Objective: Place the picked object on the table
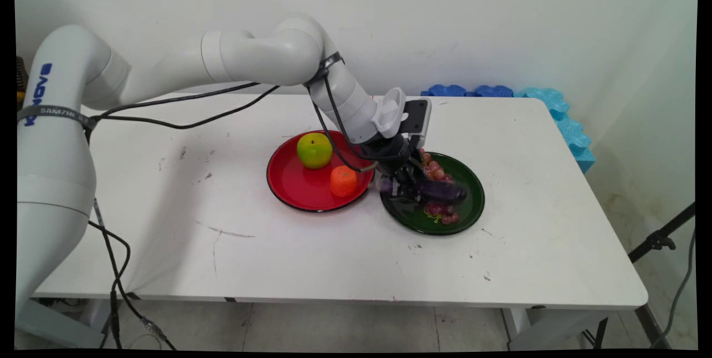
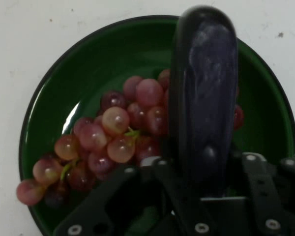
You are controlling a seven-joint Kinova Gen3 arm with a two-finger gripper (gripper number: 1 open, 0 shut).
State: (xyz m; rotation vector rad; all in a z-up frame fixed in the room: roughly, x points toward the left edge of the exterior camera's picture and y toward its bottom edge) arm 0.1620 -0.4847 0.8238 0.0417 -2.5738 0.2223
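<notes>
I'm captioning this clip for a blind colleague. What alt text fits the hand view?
A black gripper holds a dark purple eggplant over a green plate that carries a bunch of red grapes. The plate sits on a white table.

Glossy green plate [image 2: 49,113], glossy red plate [image 1: 289,185], smooth shiny eggplant [image 2: 204,93], scuffed matt table [image 1: 278,258].

gripper [image 2: 205,169] clamping eggplant [image 2: 204,93], grapes [image 2: 108,142], green plate [image 2: 78,78]
</notes>
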